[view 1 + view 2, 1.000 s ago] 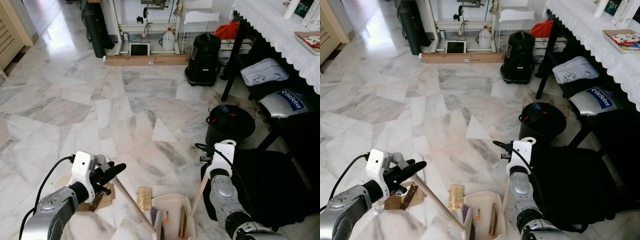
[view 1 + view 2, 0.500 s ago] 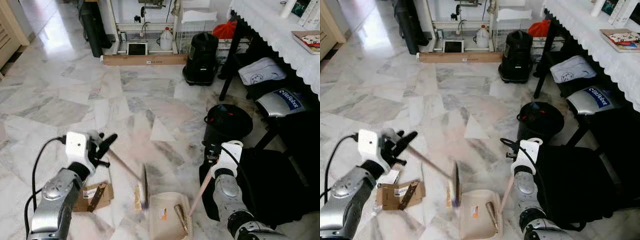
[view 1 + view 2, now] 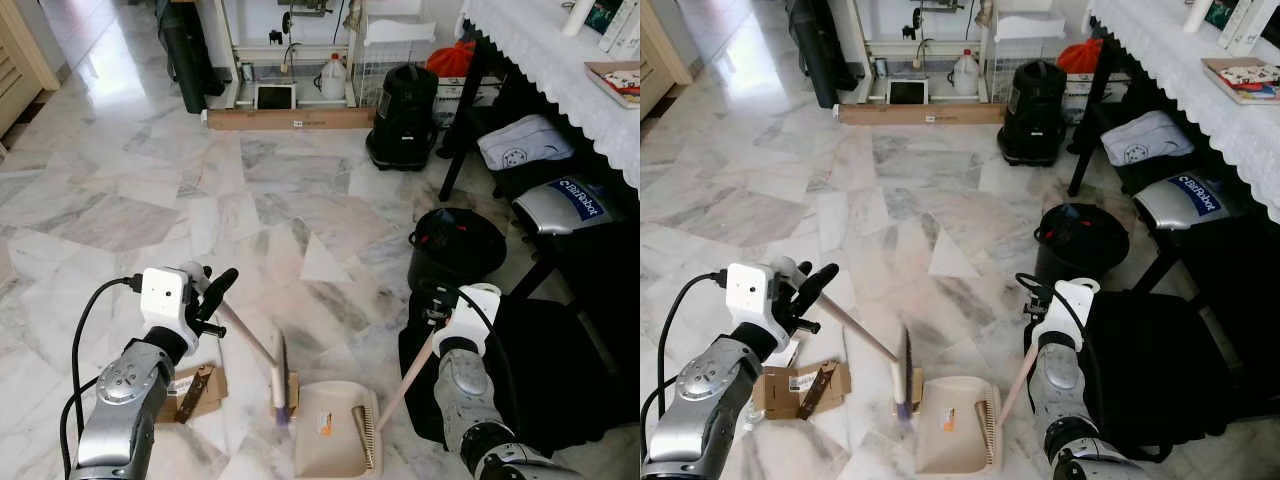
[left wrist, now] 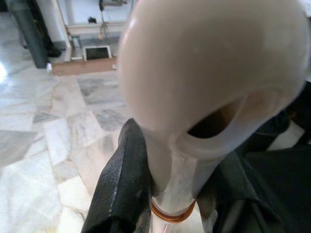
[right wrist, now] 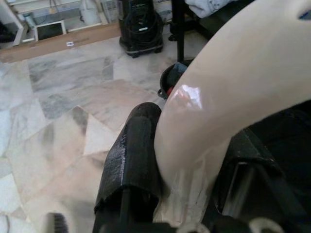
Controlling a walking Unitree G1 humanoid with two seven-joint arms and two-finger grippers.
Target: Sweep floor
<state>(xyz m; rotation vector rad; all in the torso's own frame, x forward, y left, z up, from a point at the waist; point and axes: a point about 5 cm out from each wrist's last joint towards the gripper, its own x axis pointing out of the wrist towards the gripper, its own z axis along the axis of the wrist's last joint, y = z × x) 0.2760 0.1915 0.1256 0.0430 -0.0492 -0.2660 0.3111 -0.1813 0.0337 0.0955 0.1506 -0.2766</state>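
My left gripper [image 3: 217, 291] is shut on the cream handle of a broom [image 3: 248, 335]. The handle slants down to the brush head [image 3: 280, 385], which stands on the marble floor just left of the cream dustpan [image 3: 335, 445]. A small scrap [image 3: 325, 425] lies in the pan. My right gripper [image 5: 189, 160] is shut on the dustpan handle [image 3: 405, 380], which rises to the right of the pan. A gold-coloured scrap [image 3: 293, 388] lies by the brush, and a torn cardboard piece [image 3: 187, 390] lies on the floor below my left arm.
A black bin [image 3: 458, 245] stands right of centre and a black vacuum [image 3: 405, 105] farther back. A table with a white cloth [image 3: 560, 60] runs along the right with bags under it. A black bag [image 3: 560, 370] sits beside my right arm. Open marble floor [image 3: 150, 200] lies ahead and left.
The left arm has lifted the broom and moved it forward, so the brush head went from inside the dustpan's mouth to the floor on its left. The right arm shifted slightly with the pan's handle.
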